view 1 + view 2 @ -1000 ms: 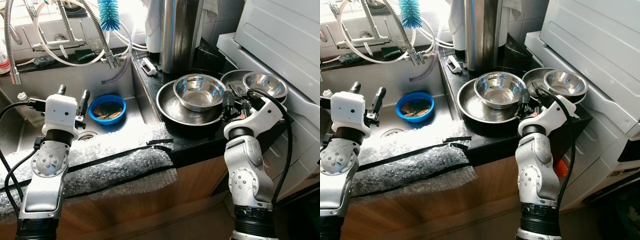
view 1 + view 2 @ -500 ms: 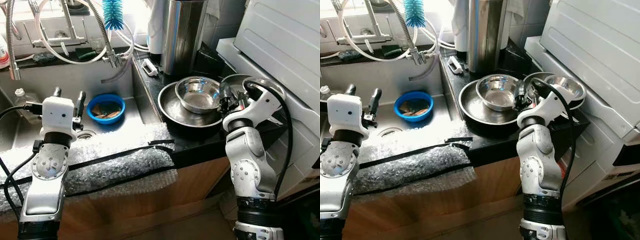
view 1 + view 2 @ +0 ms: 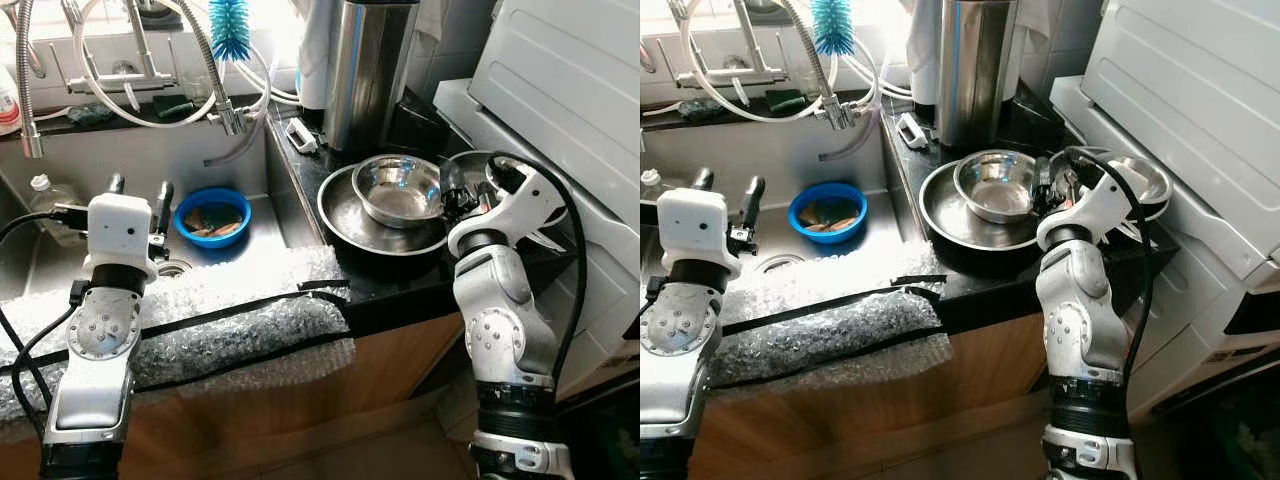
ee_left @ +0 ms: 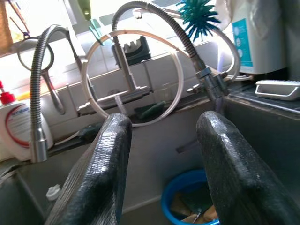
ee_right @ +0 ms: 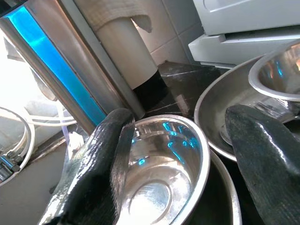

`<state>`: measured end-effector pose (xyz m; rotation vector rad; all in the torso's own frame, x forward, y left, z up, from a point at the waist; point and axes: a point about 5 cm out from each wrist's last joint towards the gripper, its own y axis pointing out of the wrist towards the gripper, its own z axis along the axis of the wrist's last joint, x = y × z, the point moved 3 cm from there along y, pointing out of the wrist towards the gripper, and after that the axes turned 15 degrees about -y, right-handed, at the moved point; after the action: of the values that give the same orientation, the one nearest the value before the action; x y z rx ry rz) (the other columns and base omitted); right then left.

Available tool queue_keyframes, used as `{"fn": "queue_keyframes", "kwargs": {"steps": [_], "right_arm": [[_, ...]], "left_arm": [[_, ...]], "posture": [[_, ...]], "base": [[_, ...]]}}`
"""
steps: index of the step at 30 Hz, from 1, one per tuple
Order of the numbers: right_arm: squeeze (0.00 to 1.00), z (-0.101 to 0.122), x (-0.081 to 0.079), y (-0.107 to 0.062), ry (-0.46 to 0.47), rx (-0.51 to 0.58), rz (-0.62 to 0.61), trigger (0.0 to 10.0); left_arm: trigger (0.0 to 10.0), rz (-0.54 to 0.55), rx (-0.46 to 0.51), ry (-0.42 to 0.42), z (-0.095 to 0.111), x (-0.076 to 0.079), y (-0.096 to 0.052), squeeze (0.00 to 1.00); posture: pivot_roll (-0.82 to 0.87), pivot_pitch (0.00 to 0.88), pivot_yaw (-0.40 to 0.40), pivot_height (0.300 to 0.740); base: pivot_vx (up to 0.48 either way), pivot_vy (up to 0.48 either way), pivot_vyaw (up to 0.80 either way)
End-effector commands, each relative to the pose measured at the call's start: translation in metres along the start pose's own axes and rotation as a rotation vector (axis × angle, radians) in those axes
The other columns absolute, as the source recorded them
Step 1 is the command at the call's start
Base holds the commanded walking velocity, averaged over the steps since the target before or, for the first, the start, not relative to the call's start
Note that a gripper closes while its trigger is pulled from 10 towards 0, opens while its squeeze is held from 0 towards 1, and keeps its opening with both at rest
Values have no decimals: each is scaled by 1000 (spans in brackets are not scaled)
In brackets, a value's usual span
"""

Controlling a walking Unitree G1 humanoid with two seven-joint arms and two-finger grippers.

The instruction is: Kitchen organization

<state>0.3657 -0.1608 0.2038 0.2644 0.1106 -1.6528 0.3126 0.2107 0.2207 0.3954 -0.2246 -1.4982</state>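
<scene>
A steel bowl point(image 3: 397, 188) sits inside a wide steel basin point(image 3: 372, 222) on the dark counter. To its right, a second steel bowl point(image 3: 1137, 178) rests in another wide steel dish, partly hidden by my right arm. My right gripper point(image 3: 470, 190) hovers open between the two stacks; in the right wrist view one finger point(image 5: 101, 159) lies beside the first bowl point(image 5: 159, 173). My left gripper point(image 3: 140, 187) is open and holds nothing above the sink, facing a blue bowl point(image 3: 213, 217) with scraps in it.
Bubble wrap point(image 3: 200, 310) lies over the sink's front edge. A tall steel cylinder point(image 3: 365, 70) stands behind the bowls. Faucet hoses and a teal brush point(image 3: 230, 25) hang over the sink. A white appliance point(image 3: 560, 90) closes off the right side.
My right gripper has moved up and forward, in between the two bowl stacks, and its arm now covers much of the right bowl. The left arm has stayed put.
</scene>
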Motion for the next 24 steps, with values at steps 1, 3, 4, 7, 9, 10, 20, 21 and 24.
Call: {"fn": "queue_keyframes", "kwargs": {"steps": [1,3,4,7,9,10,20,21,24], "right_arm": [[0,0,1,3,9,-21,-7,10000],[580,0,0,5,-16,-37,9,10000],[1000,0,-1,6,-19,-38,16,10000],[1000,1,-1,10,-15,-42,7,10000],[0,1,0,13,-30,-65,-8,10000],[0,2,0,15,-17,-67,-12,10000],[0,1,4,21,16,-108,-46,10000],[0,0,4,21,28,-110,-48,10000],[0,-5,5,20,19,-134,-52,10000]], "left_arm": [[10000,0,25,8,5,2,2,0],[10000,2,26,8,5,2,2,0],[10000,2,26,8,5,2,2,0],[10000,5,25,10,4,2,1,0],[10000,5,25,12,4,1,1,0],[10000,6,26,13,5,1,1,0],[10000,11,29,16,5,-1,1,0],[10000,11,30,16,5,-1,1,0],[10000,7,32,19,6,0,2,0]], "posture": [[-64,0,-66,727],[-63,0,-68,727],[-63,0,-68,727],[-60,0,-71,727],[-60,0,-72,727],[-60,0,-72,727],[-57,0,-73,727],[-59,0,-73,727],[-61,0,-73,727]], "base": [[0,0,0],[0,0,0],[0,0,0],[0,0,0],[0,0,0],[0,0,0],[0,0,0],[0,0,0],[0,0,0]]}}
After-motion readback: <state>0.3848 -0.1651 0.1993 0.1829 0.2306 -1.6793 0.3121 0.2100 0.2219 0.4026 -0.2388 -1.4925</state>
